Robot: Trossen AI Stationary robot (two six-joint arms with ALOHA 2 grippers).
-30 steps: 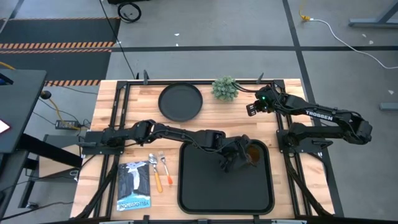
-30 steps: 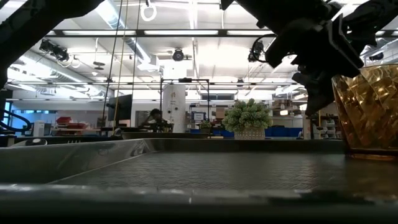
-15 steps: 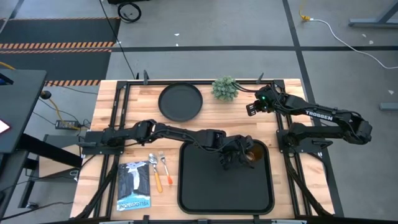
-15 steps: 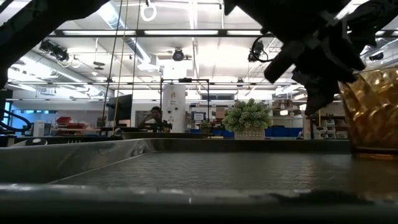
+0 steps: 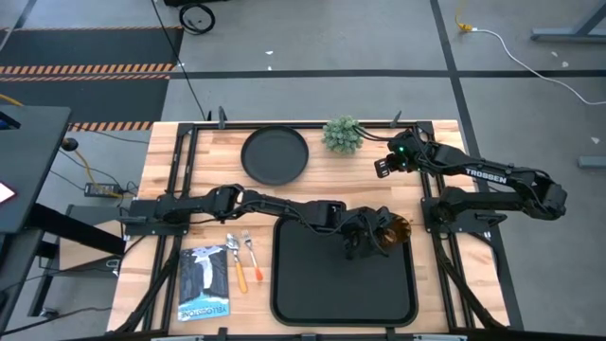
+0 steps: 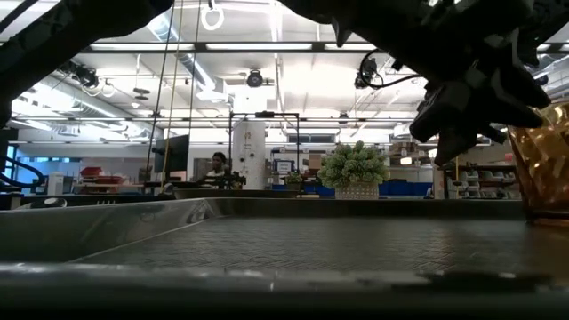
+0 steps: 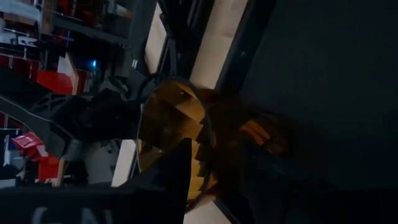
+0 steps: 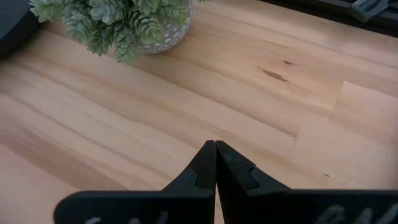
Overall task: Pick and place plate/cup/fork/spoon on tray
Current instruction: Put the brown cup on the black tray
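The amber cup is at the far right corner of the black tray, upright by the tray's right rim. It also shows at the right edge of the low view. My left gripper is part open at it. My right gripper is shut and empty above the bare wood, right of the plant. The black plate lies flat on the table at the far side. The spoon and the fork lie side by side on the wood left of the tray. My left gripper is part open at the cup's rim, one finger inside the mouth and the other outside. The fingers come from the table's left, slanting down. The cup is upright; whether its base rests on the tray I cannot tell.
A small green plant in a pot stands at the far edge, between the plate and my right gripper. A printed packet lies at the near left, beside the spoon. Black frame rails run along the table's edges.
My left gripper has gone toward the table's right edge with the cup. The cup has shifted from inside the tray's far right corner toward the right rim and has stayed upright.
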